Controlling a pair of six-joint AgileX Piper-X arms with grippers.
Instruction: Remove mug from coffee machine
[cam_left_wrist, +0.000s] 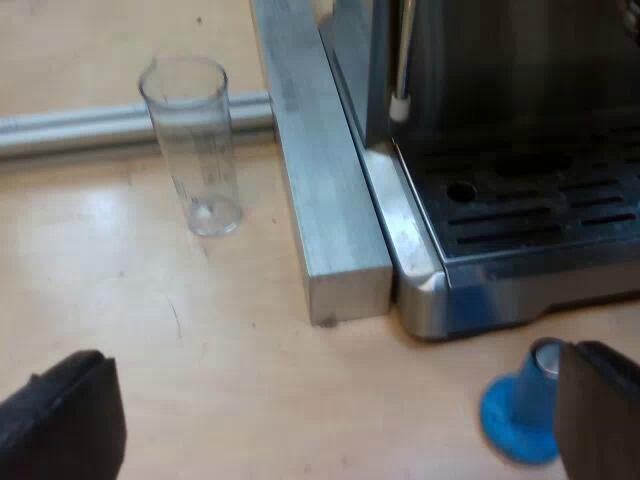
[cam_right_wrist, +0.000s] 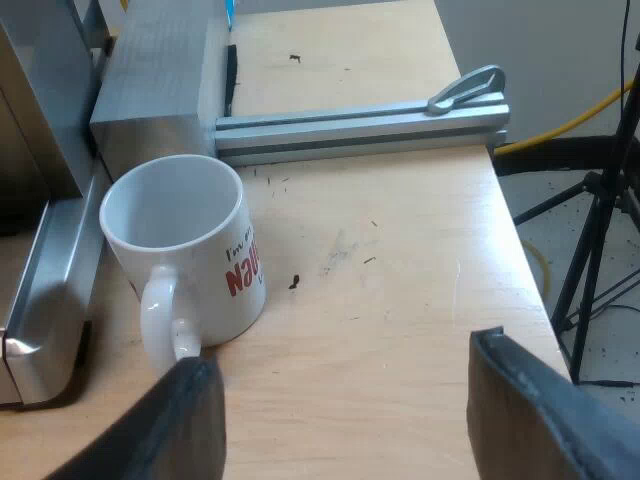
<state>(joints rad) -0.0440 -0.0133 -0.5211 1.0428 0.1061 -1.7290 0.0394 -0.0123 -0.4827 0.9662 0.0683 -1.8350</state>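
Jaws of the left gripper (cam_left_wrist: 335, 400) stand wide, holding nothing, near an empty upright measuring glass (cam_left_wrist: 195, 150) and a blue tamper (cam_left_wrist: 520, 415) at the espresso machine (cam_left_wrist: 520, 200). The right gripper (cam_right_wrist: 340, 370) gapes wide too. The empty white mug (cam_right_wrist: 190, 250), with red lettering starting "Na", stands on the table (cam_right_wrist: 380, 300) beside the machine.

A clear glass (cam_left_wrist: 193, 150) stands upright on the tabletop (cam_left_wrist: 230, 380), near a metal bar (cam_left_wrist: 322, 200). A blue tamper (cam_left_wrist: 518, 412) sits well apart.

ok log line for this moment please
mug: upright on table beside machine | right gripper: open, by handle | left gripper: open, empty | measuring glass: upright | blue tamper: at machine front
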